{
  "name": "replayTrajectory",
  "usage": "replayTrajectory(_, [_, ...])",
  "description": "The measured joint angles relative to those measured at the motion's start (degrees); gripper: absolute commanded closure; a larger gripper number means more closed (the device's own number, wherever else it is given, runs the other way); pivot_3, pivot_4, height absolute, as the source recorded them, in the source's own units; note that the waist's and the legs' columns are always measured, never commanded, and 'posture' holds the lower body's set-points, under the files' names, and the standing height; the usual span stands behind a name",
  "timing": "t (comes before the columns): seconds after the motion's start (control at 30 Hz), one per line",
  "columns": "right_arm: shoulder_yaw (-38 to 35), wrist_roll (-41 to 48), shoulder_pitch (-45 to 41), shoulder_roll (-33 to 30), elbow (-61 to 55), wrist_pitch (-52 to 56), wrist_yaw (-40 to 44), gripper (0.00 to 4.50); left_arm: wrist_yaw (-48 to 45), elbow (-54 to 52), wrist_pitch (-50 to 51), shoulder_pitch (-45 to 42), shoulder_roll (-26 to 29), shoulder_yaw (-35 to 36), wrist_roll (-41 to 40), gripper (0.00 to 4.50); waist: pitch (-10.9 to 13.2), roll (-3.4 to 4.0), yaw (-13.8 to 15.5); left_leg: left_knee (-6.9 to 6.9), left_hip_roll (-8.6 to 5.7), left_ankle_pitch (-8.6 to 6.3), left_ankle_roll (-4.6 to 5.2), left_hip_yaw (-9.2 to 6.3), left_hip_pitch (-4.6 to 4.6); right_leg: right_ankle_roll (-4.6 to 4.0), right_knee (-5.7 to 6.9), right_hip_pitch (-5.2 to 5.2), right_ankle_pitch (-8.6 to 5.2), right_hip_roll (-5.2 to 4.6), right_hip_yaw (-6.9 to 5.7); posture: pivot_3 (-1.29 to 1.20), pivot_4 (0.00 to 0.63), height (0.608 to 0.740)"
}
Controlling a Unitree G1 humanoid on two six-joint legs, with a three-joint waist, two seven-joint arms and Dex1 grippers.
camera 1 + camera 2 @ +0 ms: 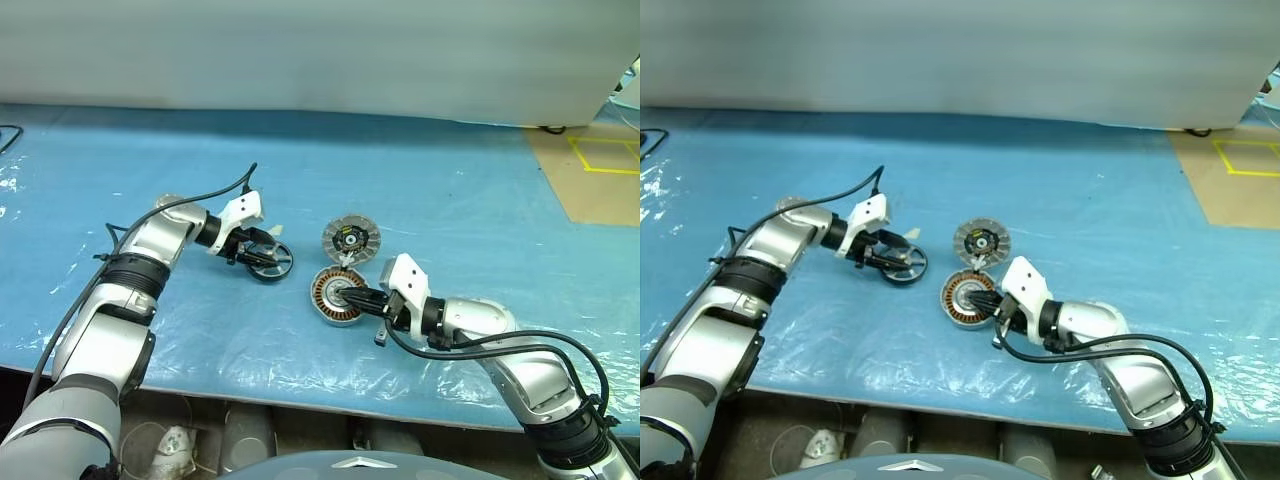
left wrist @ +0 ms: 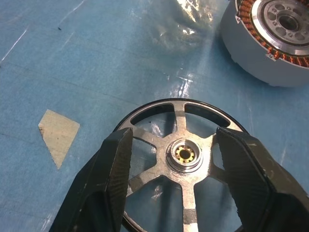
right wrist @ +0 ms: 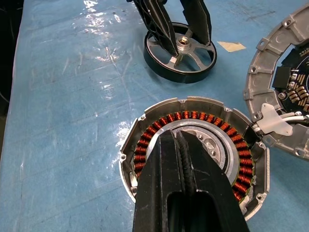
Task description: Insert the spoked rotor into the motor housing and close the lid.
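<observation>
The spoked rotor (image 1: 269, 262) lay flat on the desk (image 1: 450, 180), straddled by the left hand (image 1: 262, 250), whose fingers (image 2: 113, 164) stood apart on either side of the hub. The right hand (image 1: 352, 293), fingers pressed together, was poised over the silver centre of the motor housing (image 1: 334, 295), just beside the rotor. The lid (image 1: 351, 239) lay opened flat, joined to the housing's edge. The desk was covered in blue sheeting; a pale wall (image 1: 300, 50) stood behind.

Your two head views look down from above over the blue plastic-covered worktop (image 1: 420, 160). Each wrist view sits close, and both share the grey copper-wound motor housing (image 3: 193, 145) and the black spoked rotor (image 2: 178, 154).
</observation>
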Motion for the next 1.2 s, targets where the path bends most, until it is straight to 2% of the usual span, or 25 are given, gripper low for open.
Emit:
replayTrajectory(0.33, [-0.3,0.11,0.17,-0.61,-0.27,0.31,-0.38,4.5,-1.06,0.63,-2.28,-1.7,0.78,-1.92,3.13,1.62,0.0,0.0,-0.16,-0.05,-0.03,0.0,-0.01,0.0,0.23,-0.18,-0.01,0.14,-0.12,0.0,0.07,0.0,0.15,0.74])
replayTrajectory(0.6, [-0.22,-0.4,0.06,-0.93,-0.15,0.17,-0.28,4.5,-4.99,-4.12,0.99,-0.18,4.55,-2.88,3.62,1.62,0.0,0.0,-0.23,-0.19,-0.08,0.0,-0.01,0.01,0.21,-0.17,-0.1,0.13,-0.11,-0.01,0.06,0.0,0.15,0.74])
replayTrajectory(1.1, [0.61,-1.1,-2.09,-0.71,2.22,-1.25,0.75,4.5,-3.99,-9.65,4.57,2.85,5.79,-2.89,3.99,1.62,0.02,0.01,-0.15,-0.24,-0.11,0.0,-0.01,-0.02,0.13,-0.13,-0.11,0.05,-0.09,-0.02,0.04,0.0,0.15,0.74])
replayTrajectory(1.2, [0.81,-1.27,-2.14,-0.66,2.28,-1.33,0.86,4.5,-2.72,-10.26,5.96,3.06,5.28,-2.6,3.95,2.14,0.01,0.02,-0.13,-0.23,-0.12,0.0,-0.01,-0.02,0.16,-0.14,-0.11,0.09,-0.09,-0.02,0.05,0.0,0.15,0.74])
